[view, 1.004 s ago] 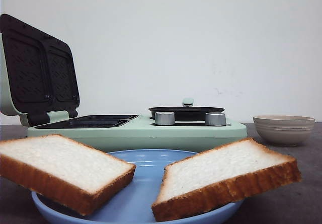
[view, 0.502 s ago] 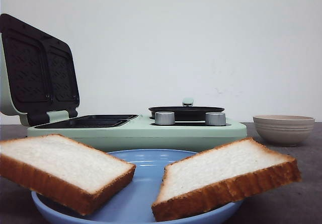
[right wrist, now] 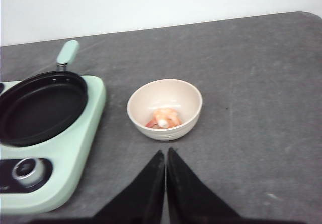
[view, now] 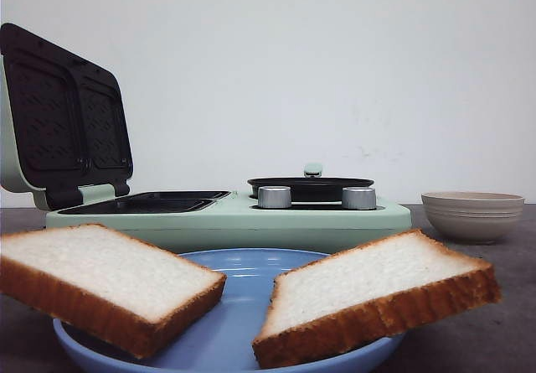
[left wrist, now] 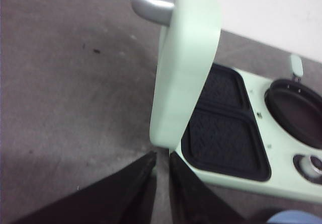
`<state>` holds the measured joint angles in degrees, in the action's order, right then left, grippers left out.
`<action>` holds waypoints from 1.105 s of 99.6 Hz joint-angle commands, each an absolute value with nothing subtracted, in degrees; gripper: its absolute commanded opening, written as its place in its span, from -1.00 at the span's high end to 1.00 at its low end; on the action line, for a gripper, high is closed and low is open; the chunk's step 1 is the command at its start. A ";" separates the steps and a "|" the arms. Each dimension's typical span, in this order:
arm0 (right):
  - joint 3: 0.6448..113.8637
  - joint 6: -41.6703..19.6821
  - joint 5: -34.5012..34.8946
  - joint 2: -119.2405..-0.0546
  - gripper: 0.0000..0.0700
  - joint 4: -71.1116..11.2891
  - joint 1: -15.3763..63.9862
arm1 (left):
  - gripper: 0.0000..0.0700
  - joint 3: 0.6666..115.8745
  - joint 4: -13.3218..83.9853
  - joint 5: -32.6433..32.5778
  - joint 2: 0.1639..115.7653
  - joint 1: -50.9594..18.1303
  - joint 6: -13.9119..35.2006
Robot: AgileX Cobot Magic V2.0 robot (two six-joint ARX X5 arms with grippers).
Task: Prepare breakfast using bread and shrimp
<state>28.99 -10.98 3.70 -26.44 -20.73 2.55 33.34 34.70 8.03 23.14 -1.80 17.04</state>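
Bread: two thick white slices, the left slice (view: 105, 285) and the right slice (view: 377, 297), lie side by side on a blue plate (view: 230, 331) at the near edge of the bench (right wrist: 261, 108), both leaning on the plate's rim and untouched
Shrimp: pale pink-orange pieces (right wrist: 163, 117) sit at the bottom of a cream bowl (right wrist: 164, 109) on the bench, just beside the pan end of the cooker and apart from it
Cooker: the mint-green breakfast maker (view: 251, 214) stands behind the plate with its lid (left wrist: 188, 58) raised upright; the two dark sandwich plates (left wrist: 224, 133) lie bare, and the round black pan (right wrist: 43, 105) is bare as well
Left end effector: the black fingers (left wrist: 161, 183) hang over the bench near the hinged end of the cooker, a narrow slit showing between the tips, nothing between them
Right end effector: the tips (right wrist: 165, 176) are pressed together with nothing held, pointing toward the bowl from the near side
Done so far: the lid is already up and the ingredients are laid out; no bread is on the sandwich plates and no shrimp is in the pan
Left to do: by the look of it, everything that counts, namely moving each slice onto a sandwich plate, getting the shrimp out of the bowl to the cooker, and likely closing the lid
Stage: opening moments, cooking not yet begun
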 commanded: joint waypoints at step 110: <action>29.95 -14.26 24.23 -29.61 0.13 -26.13 2.94 | 0.11 33.98 41.58 35.14 53.23 -9.34 14.74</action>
<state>28.99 -13.78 24.01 -29.28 -27.07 2.90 33.34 42.19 35.66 51.37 -8.51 16.34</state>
